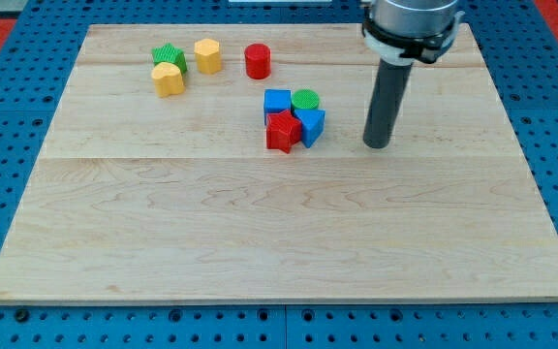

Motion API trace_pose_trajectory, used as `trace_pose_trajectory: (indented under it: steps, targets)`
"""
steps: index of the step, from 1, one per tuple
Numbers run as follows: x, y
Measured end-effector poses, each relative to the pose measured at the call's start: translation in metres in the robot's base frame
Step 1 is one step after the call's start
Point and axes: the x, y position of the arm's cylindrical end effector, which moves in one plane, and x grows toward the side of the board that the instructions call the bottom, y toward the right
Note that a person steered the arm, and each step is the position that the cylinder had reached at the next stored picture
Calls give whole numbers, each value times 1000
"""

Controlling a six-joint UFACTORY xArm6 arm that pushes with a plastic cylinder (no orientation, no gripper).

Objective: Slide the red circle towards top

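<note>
My tip [377, 145] rests on the counter [260, 233] well to the view's right of the red circle [257, 61] and nearer the view's bottom, touching no block; no pincer shows. The red circle stands beyond, near the counter's top edge, right of the yellow hexagon [207, 56]. I judge the push not yet begun.

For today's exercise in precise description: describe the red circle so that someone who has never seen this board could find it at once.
Start at the wooden board and look near its top edge, left of my tip. The red circle stands alone there, right of the yellow block. Unlike the red star in the cluster below, it is round and touches nothing.
</note>
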Motion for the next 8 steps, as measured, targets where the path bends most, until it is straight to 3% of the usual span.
trace_pose_trajectory:
  steps: [5,6,8]
  targets:
    - [-13,-33]
    - [-14,-5]
    - [-96,10]
